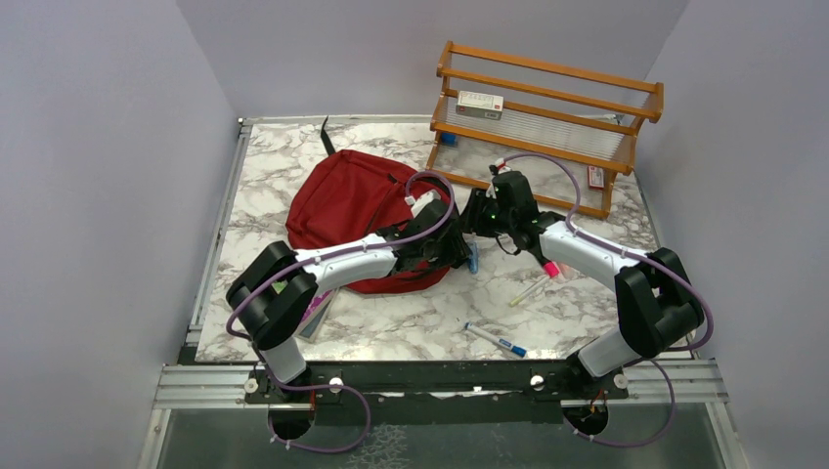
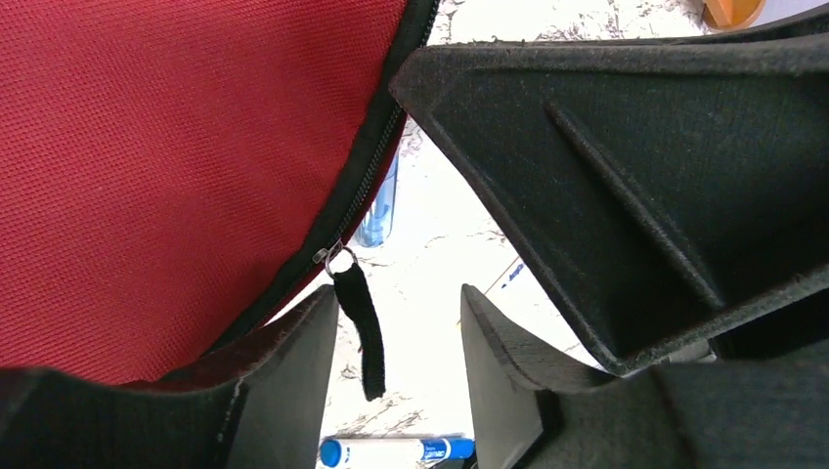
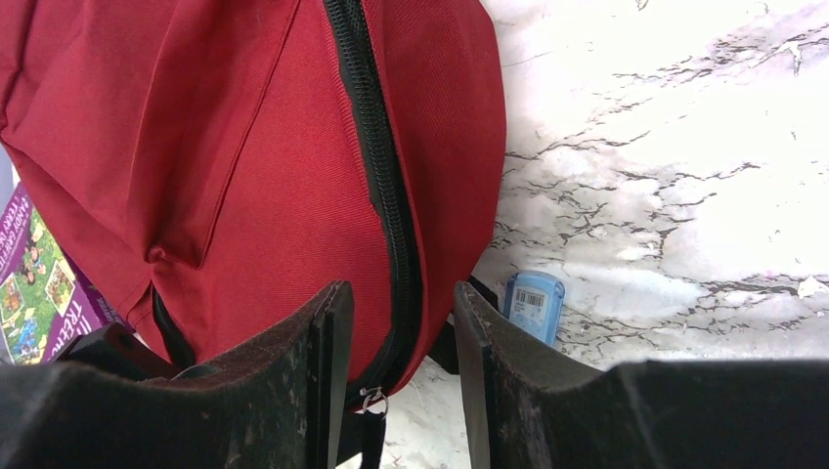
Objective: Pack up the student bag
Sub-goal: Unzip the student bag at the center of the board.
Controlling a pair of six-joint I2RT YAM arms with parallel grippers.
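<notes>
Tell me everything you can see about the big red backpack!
The dark-red woven-fabric backpack lies flat and floppy on the white marble table, left of centre. A black zipper curves along its side, closed wherever it shows. Its silver ring holds a black strap pull, hanging loose between the parted jaws of the left gripper; the jaws of the right gripper straddle the zipper's end too. A black strap pokes out at the far side. A purple picture book peeks out beside its near edge.
</notes>
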